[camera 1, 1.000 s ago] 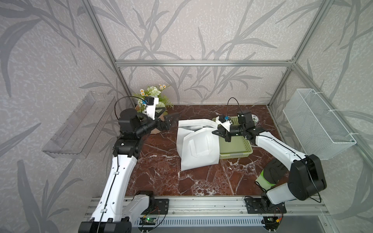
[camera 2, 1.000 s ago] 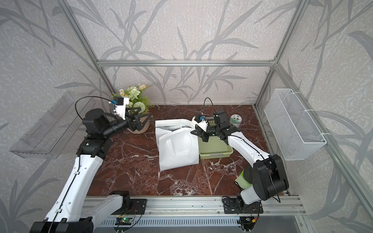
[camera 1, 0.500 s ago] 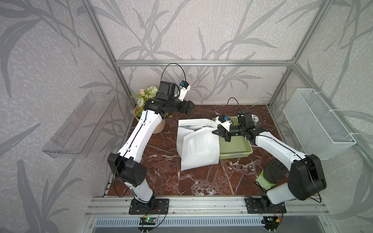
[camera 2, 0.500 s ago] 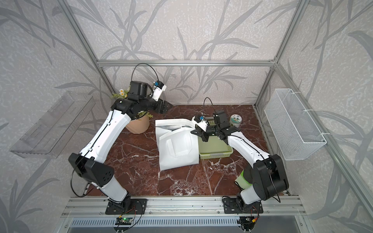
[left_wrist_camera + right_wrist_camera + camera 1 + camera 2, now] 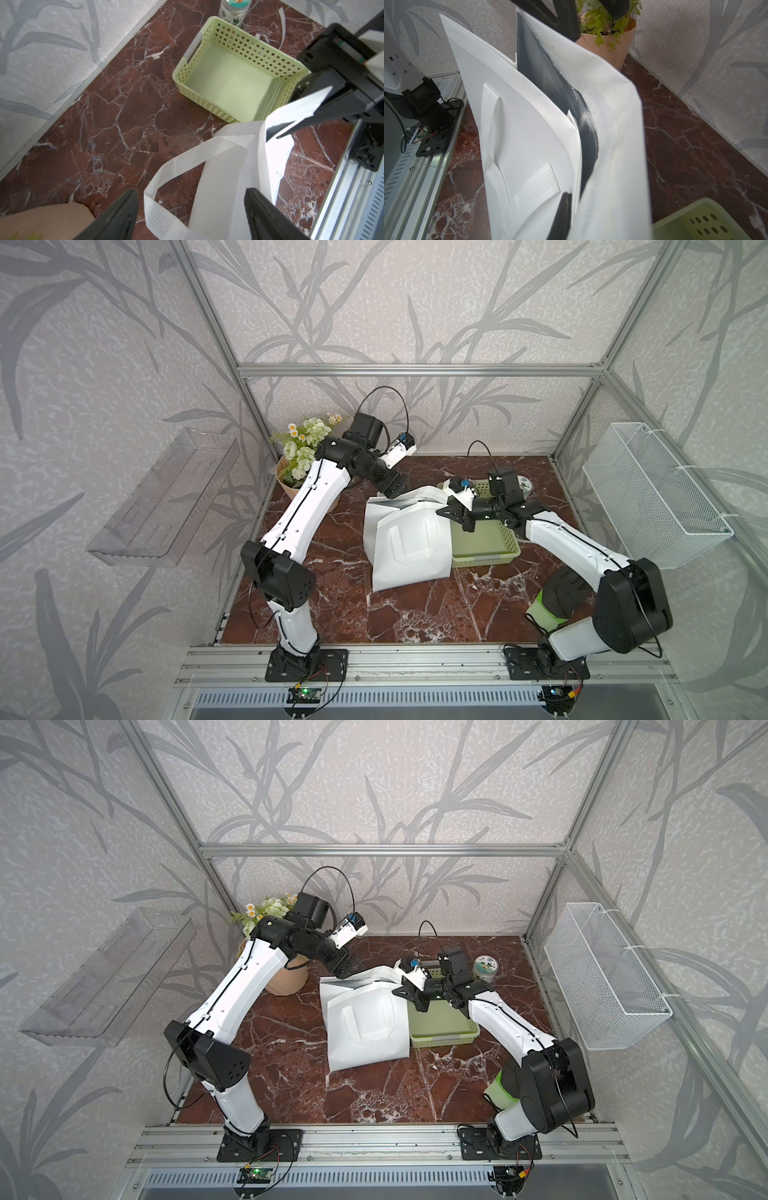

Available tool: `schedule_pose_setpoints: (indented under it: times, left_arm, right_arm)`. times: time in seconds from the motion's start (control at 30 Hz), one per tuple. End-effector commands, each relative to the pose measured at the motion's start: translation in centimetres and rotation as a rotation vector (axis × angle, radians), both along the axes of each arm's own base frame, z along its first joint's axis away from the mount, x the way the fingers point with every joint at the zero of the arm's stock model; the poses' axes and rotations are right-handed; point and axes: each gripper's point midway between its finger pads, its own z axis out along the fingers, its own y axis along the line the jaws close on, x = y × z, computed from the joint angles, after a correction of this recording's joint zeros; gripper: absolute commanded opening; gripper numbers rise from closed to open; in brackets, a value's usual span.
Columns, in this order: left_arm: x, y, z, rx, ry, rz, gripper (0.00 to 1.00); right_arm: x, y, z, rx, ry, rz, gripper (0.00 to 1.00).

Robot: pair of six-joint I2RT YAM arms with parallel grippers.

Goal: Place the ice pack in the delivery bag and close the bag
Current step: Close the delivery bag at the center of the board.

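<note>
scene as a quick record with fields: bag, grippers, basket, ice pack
bag: tall white fabric delivery bag with silver lining, mouth narrowly open
right gripper: shut on the bag's rim, basket side
left gripper: open over the bag's white loop handle, holding nothing
basket: pale green perforated plastic basket, empty, beside the bag
ice pack: not seen in any view

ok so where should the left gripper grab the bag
Probably the rim at the mouth's end away from the right gripper, coming from above: the bag stands mouth-up, its rim is a thin edge, and the open left gripper hangs over it.
</note>
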Motion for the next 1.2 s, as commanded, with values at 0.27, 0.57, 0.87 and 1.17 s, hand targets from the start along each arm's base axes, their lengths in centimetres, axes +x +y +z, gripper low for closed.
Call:
schedule_pose_setpoints:
  times: [0.27, 0.57, 0.87, 1.17]
  left_arm:
    - [-4.6, -1.9, 0.9, -0.059, 0.054, -0.174, 0.91]
    - [-4.1, -2.0, 0.3, -0.027, 0.029, -0.157, 0.93]
    - [0.0, -0.8, 4.7, -0.092, -0.074, 0.048, 0.94]
    - [4.8, 0.6, 2.9, 0.002, -0.077, 0.22, 0.88]
  right_arm:
    - [0.6, -0.2, 1.6, 0.003, -0.054, -0.029, 0.0]
    - [0.6, -0.2, 1.6, 0.008, -0.052, -0.034, 0.0]
    - [0.6, -0.1, 1.5, 0.008, -0.051, -0.032, 0.0]
    - [0.7, -0.1, 1.7, 0.01, -0.058, -0.036, 0.0]
